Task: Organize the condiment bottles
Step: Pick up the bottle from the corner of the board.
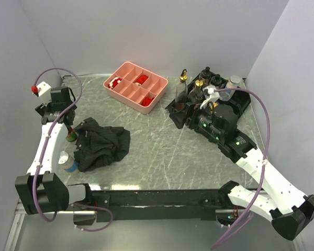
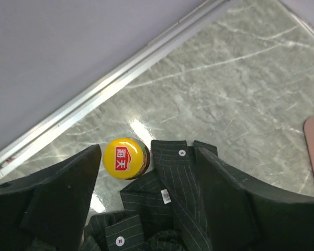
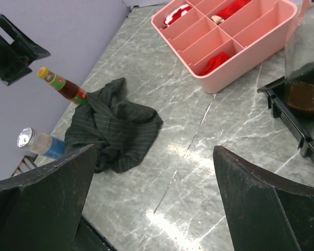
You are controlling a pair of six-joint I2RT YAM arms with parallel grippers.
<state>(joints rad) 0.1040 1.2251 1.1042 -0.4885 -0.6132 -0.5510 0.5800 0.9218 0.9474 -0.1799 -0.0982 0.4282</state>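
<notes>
1. Stands upright at nine o'clock of the black cloth (image 1: 102, 144) in the top view: yellow-capped bottle (image 2: 126, 158).
2. Probably glass: rigid, slick, breakable; take by the neck.
3. Spread, unclamped over it: left gripper (image 2: 148, 154).
4. Gaping, empty: right gripper (image 3: 154, 151).

This is a robotics lab test cell: plain pale panel walls (image 1: 162, 31) box in a grey marble-patterned table (image 1: 167, 151). A white-and-black left robot arm (image 1: 46, 149) and right robot arm (image 1: 261, 167) are bolted to a black base rail (image 1: 157, 197) at its near edge, each trailing a purple cable (image 1: 266, 130).
</notes>
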